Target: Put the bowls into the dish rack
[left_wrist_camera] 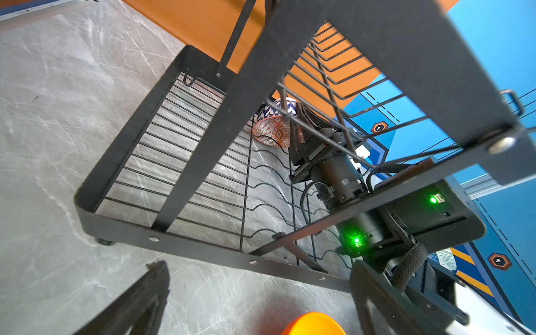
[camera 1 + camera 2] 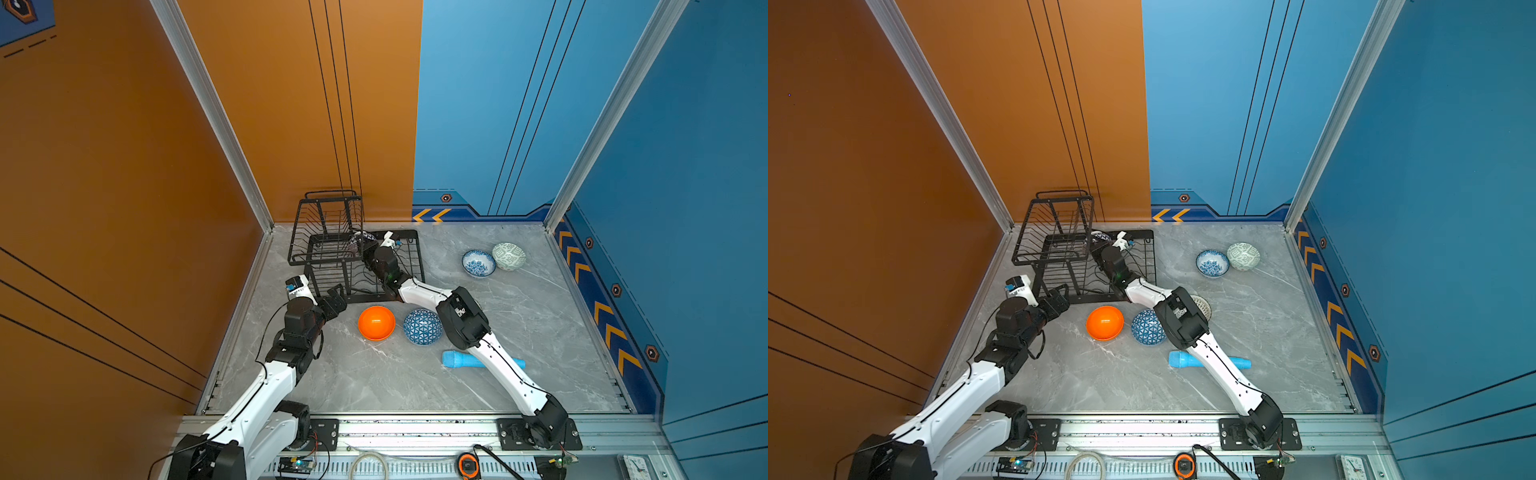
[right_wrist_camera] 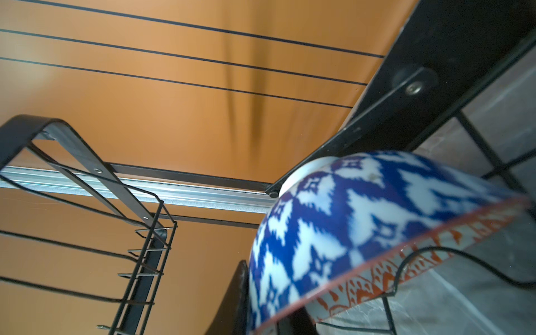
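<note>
The black wire dish rack (image 2: 330, 193) (image 2: 1064, 194) stands at the back left. My right gripper (image 3: 269, 313) reaches into its lower tray (image 1: 87, 200), under the raised basket, shut on the rim of the orange-white diamond bowl (image 3: 362, 220) (image 1: 274, 127) (image 2: 361, 237), which is tilted on the wavy dividers. Open and holding nothing, my left gripper (image 1: 258, 269) (image 2: 336, 297) hovers at the rack's front edge, beside the upright plain orange bowl (image 2: 376, 323) (image 1: 314, 323). A blue triangle bowl (image 2: 422, 327) lies right of that one.
A white-blue floral bowl (image 2: 478, 262) and a pale green bowl (image 2: 508, 256) sit together at the back right. A white dotted bowl (image 2: 1202, 305) peeks out behind my right elbow. A light blue cylinder (image 2: 457, 359) lies under my right forearm.
</note>
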